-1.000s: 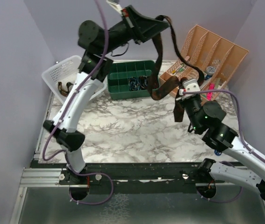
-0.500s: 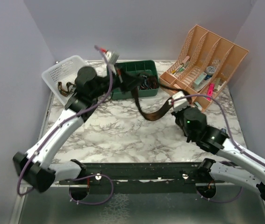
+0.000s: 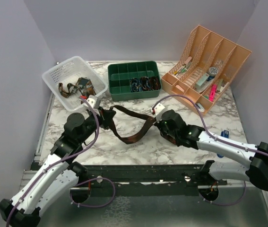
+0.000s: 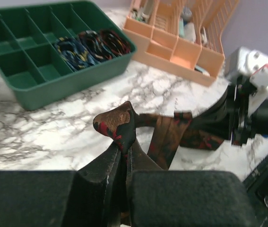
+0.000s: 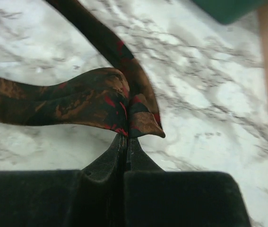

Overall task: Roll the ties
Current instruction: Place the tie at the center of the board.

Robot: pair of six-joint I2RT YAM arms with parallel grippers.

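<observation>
Surface: marble counter, lilac walls around.
Left gripper: pinched tight on a fold of the brown tie, left of centre.
Right gripper: pinched tight partway along the tie.
Tie: sags between them above the counter, not yet rolled.
Done: rolled ties sit in the green tray at the far edge.
Left: loose ties in the white basket, far left corner.

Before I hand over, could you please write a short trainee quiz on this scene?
1. True or false: both the left claw and the right claw are shut on the brown tie.
2. Where do the rolled ties lie? A white basket; B green tray; C orange organizer.
3. What does the brown tie's sagging middle rest on?
Key: 1 true; 2 B; 3 nothing, it hangs in the air.
</observation>
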